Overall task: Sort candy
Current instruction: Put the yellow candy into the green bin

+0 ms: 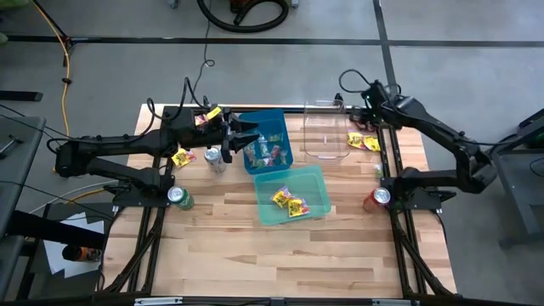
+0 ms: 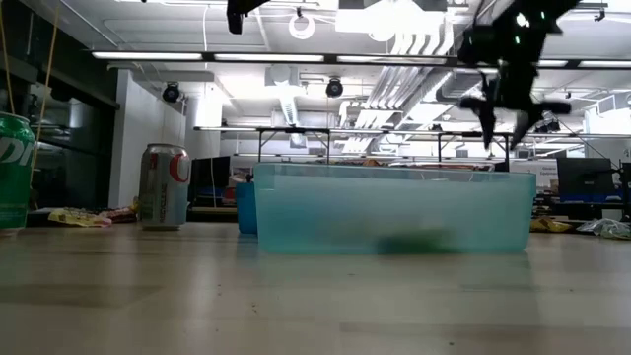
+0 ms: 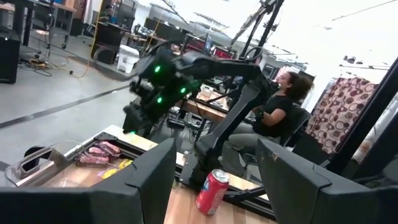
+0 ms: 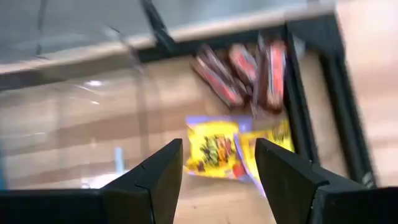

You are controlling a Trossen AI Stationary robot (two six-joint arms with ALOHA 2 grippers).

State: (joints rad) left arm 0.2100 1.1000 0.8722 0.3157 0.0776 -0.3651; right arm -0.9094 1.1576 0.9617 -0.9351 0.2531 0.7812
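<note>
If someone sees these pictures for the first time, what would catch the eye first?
Probably the two plastic bins mid-table: a blue bin full of mixed candy and a teal bin holding yellow packets. The left gripper hovers open at the blue bin's edge. The right gripper, also open, hangs above yellow and maroon candy beside a clear container.

Yellow candy packets (image 4: 214,148), maroon wrappers (image 4: 239,71), teal bin (image 1: 319,183), blue bin (image 1: 280,119).

Three bins (image 1: 314,185), three drink cans (image 1: 179,197), two arms (image 1: 110,153), candy (image 1: 289,202) uncountable
</note>
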